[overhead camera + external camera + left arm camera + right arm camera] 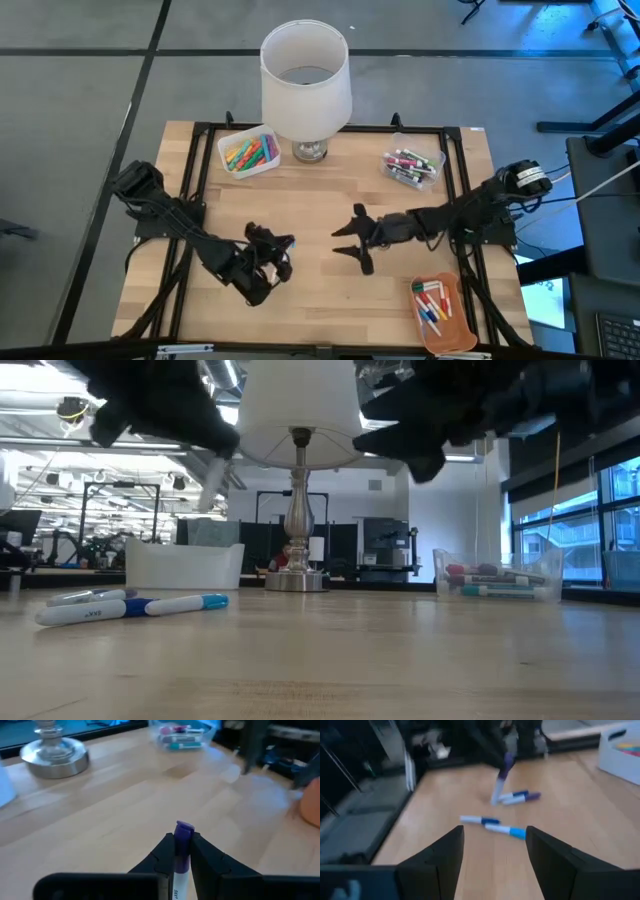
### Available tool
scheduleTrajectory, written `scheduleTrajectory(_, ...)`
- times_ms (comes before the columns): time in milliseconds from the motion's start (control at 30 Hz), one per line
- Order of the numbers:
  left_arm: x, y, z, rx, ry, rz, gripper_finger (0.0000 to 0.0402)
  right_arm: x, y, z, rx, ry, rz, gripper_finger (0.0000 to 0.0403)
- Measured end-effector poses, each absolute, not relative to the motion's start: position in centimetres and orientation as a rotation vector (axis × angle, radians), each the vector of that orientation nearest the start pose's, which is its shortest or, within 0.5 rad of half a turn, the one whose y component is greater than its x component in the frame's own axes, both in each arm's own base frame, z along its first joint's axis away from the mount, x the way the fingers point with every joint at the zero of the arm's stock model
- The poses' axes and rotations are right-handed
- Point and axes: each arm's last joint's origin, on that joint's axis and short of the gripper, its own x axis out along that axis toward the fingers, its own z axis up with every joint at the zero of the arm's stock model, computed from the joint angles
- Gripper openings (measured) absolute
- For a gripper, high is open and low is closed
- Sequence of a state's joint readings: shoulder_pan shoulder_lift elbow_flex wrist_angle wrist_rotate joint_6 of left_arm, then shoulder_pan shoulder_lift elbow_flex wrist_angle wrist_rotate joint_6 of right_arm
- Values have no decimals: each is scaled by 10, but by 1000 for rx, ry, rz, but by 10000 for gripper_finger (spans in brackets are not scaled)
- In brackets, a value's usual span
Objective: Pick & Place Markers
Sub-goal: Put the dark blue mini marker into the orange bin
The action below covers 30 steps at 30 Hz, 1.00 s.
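My left gripper (275, 255) is shut on a white marker with a purple cap (182, 832), above the near left of the table. Several loose blue- and purple-capped markers (492, 825) lie flat on the wood below it; they also show in the low view (130, 605). My right gripper (348, 242) is open and empty at the table's middle, fingers (445, 855) pointing toward the left gripper. Filled marker bins stand at the far side. My left gripper pinches the marker at its purple cap end (183, 845) between its two fingers. The cap's tip sticks out past the fingertips. The white barrel (497, 790) hangs tilted below the fingers, clear of the table.
A white lamp (305, 80) stands at the far middle. A white bin of bright markers (248, 150) is to its left and a clear bin of markers (412, 165) to its right. An orange tray with markers (440, 310) sits at the near right corner.
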State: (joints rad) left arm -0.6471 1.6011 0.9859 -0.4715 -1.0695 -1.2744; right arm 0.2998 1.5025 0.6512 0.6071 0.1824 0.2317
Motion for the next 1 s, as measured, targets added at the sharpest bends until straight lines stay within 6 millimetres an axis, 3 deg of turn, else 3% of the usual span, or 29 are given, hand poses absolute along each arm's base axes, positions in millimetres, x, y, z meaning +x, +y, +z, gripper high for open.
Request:
scheduleTrajectory(167, 276, -155, 210, -420, 264, 694, 36, 294, 74, 180, 214, 144, 173, 212)
scheduleTrajectory(300, 297, -144, 216, -416, 217, 668, 40, 310, 78, 166, 210, 180, 180, 212)
scheduleTrajectory(500, 326, -136, 215, -421, 220, 496, 36, 325, 80, 162, 286, 172, 91, 212)
scheduleTrajectory(767, 330, -146, 209, -405, 222, 435, 39, 327, 80, 167, 303, 128, 67, 209)
scheduleTrajectory(867, 329, -148, 209, -400, 222, 434, 38, 327, 80, 166, 307, 136, 69, 178)
scheduleTrajectory(1000, 328, -149, 206, -360, 263, 404, 52, 327, 81, 163, 273, 175, 109, 66)
